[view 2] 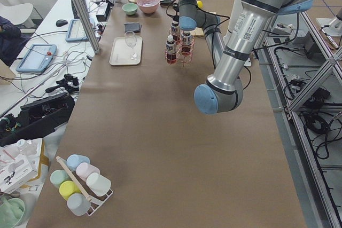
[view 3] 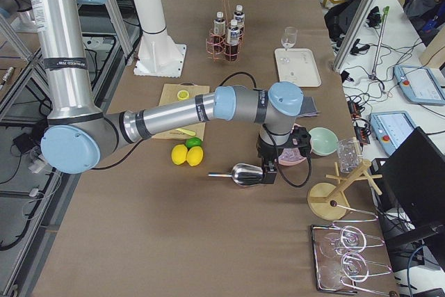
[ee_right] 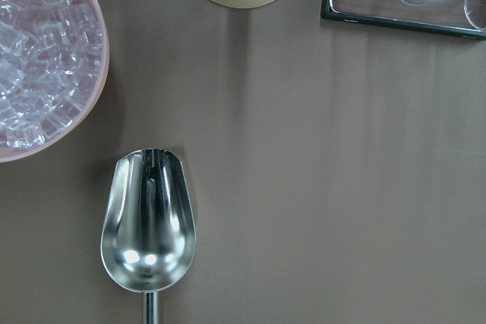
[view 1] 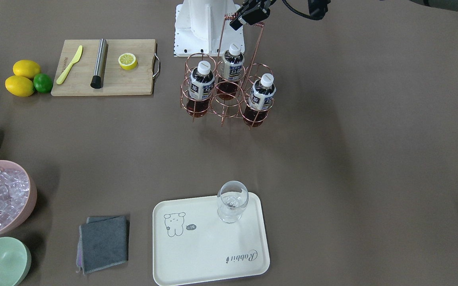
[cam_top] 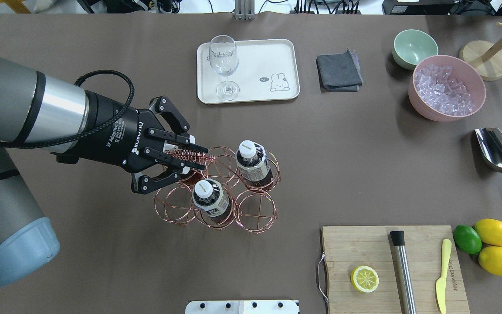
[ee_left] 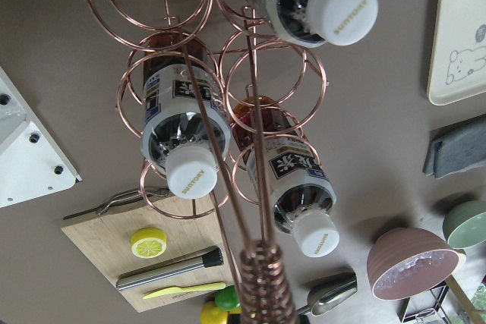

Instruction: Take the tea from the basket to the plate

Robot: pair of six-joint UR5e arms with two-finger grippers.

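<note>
Held in the air above the desk near its middle, overhead view: basket point(cam_top: 255, 213), upright, six copper rings in two rows of three, with a tall wire handle that ends in a coiled grip.
Tea point(cam_top: 253, 162): one of three like bottles, all standing in the basket's rings, none on the plate; this one fills the ring at 2 o'clock.
Second bottle point(cam_top: 209, 198): in the ring at 6 o'clock.
Third bottle point(view 1: 262, 93): in the ring at 10 o'clock, mostly hidden under the pincer from overhead but plain in the front-facing view.
Left pincer point(cam_top: 204, 159): closed down on the coiled grip of the basket's handle, one finger on either side of it.
Right pincer point(view 3: 268, 175): seen only from the right end of the desk, hanging over a metal scoop point(ee_right: 148, 221); its jaws stand wide open.
Plate point(cam_top: 259, 56): at 12 o'clock from the basket and well apart from it.
Glass point(cam_top: 222, 56): upright on the plate's 9 o'clock end.
Cutting board point(cam_top: 364, 244): at 4 o'clock from the basket.
Grey cloth point(cam_top: 338, 72): just beside the plate, at its 3 o'clock.
</note>
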